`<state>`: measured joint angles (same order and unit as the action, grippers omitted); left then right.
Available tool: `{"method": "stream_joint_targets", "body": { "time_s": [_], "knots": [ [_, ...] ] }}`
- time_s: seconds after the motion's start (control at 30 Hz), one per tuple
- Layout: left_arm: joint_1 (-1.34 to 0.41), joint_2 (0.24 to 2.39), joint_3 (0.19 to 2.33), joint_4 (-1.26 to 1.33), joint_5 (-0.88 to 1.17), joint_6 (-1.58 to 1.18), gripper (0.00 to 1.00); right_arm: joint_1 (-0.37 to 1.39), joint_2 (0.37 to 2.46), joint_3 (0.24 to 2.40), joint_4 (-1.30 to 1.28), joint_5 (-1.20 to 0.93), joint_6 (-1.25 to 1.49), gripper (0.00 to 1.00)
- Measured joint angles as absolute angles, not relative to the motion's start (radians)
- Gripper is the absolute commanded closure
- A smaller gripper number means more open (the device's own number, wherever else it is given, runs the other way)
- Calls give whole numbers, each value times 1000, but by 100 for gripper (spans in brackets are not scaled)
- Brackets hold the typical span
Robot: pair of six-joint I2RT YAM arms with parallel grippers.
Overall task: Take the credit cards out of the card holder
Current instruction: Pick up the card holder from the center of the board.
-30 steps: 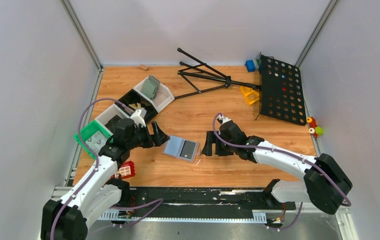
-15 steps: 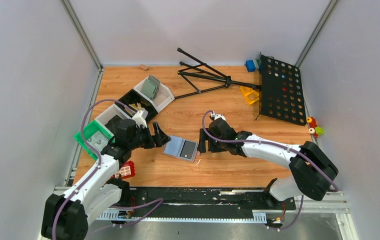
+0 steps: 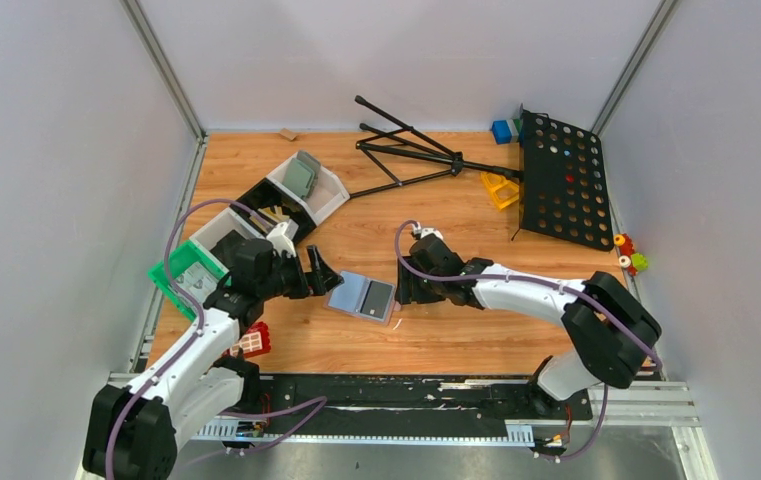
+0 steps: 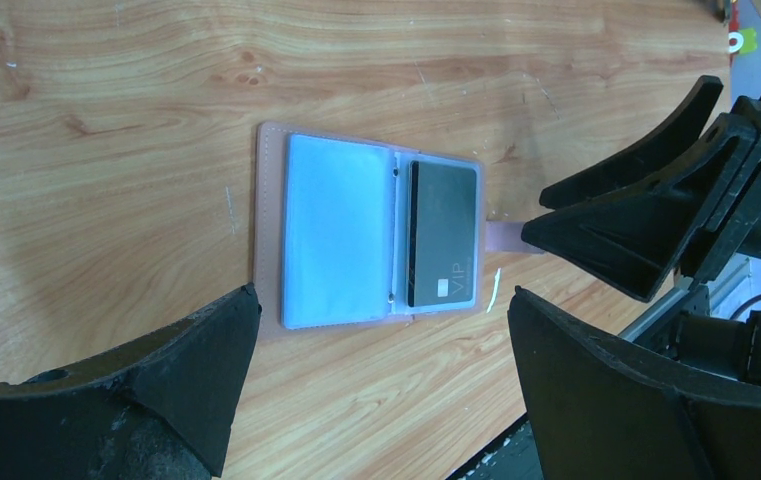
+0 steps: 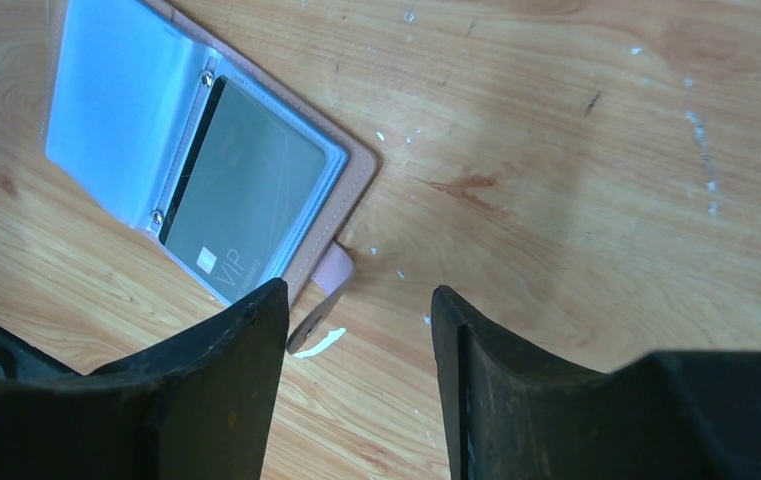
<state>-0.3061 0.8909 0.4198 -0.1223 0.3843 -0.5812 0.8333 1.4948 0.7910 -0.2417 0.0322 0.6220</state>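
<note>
The card holder lay open and flat on the wooden table, between the two claws. Only one credit card showed, black, in the clear sleeve of the right-hand page. I could not tell whether more sat beneath it. The left-hand page was a pale blue sleeve, too cloudy to see what it held. The holder's small pink strap stuck out past its edge, and in the right wrist view one finger partly covered it. Whether that finger touched it, I could not make out.

The left claw hung just beside the holder's left edge, its two fingers spread wide with nothing between them. The right claw stood just beside the opposite edge, its two fingers also parted and empty.

In all: one open holder, one visible card, two claws. Farther left ran a row of small bins, white, black and green, partly cut off by the left arm, so I could not count them surely.
</note>
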Motion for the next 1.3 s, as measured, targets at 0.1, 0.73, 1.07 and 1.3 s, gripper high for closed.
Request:
{"method": "stream_joint_targets", "body": {
  "time_s": [0.1, 0.73, 1.07, 1.3],
  "knots": [
    [-306, 902, 420, -121, 385, -580, 0, 848, 1526, 802, -241, 25, 622, 52],
    [-307, 1010, 400, -79, 449, -562, 0, 863, 1486, 804, -242, 3, 564, 100],
    [-324, 1016, 337, 46, 485, -569, 0, 863, 1392, 790, -215, 29, 413, 100],
    [-341, 1072, 281, 236, 498, -606, 0, 858, 1349, 750, -186, 50, 342, 100]
  ]
}}
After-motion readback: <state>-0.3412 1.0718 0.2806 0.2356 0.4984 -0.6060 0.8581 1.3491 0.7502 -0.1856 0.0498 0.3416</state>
